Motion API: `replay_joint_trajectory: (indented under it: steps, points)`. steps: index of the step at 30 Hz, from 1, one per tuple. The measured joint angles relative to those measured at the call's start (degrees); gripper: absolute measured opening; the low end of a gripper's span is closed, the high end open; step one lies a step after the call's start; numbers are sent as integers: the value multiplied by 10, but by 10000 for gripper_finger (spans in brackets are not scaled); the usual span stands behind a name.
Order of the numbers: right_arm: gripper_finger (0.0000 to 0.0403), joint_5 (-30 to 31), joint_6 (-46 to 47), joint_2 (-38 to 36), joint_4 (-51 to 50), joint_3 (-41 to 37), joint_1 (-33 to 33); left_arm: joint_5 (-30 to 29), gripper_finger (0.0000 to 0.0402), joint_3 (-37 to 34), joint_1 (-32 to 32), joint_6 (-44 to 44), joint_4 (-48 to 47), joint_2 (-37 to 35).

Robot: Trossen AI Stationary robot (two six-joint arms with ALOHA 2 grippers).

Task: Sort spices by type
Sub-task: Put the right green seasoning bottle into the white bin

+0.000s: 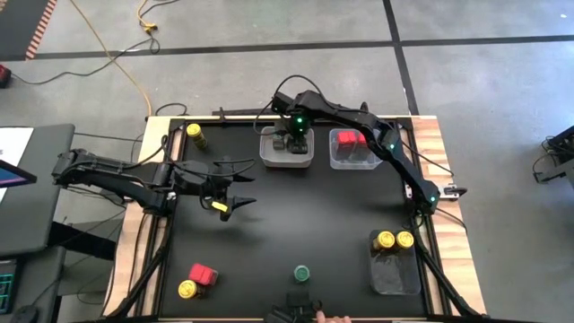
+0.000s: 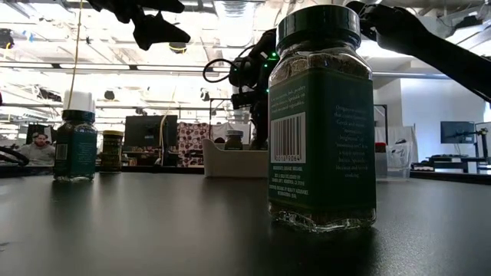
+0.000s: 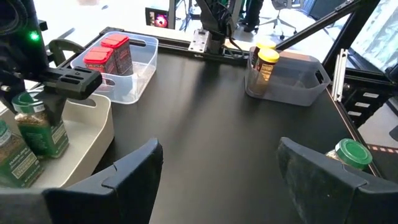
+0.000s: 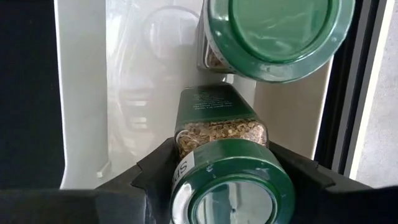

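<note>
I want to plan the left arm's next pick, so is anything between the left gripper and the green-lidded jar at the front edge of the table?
Nothing visible. The left gripper hangs open over another jar, and the green-lidded jar stands alone; the red box and yellow-lidded jar sit off to the side.

Bright overhead room lighting. Ceiling lights (image 2: 230, 11) blow out in low view; black table (image 1: 296, 215) shows soft sheen, faint shadows.
</note>
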Motion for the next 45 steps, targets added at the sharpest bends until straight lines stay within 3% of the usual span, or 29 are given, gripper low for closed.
replay_joint_trajectory:
  steps: [25, 45]
  points:
    - [241, 18, 32, 0, 2, 0, -5, 4, 303, 0, 0, 0, 0, 0]
    - [271, 17, 32, -3, -4, 0, -5, 6, 303, 0, 0, -7, -5, 0]
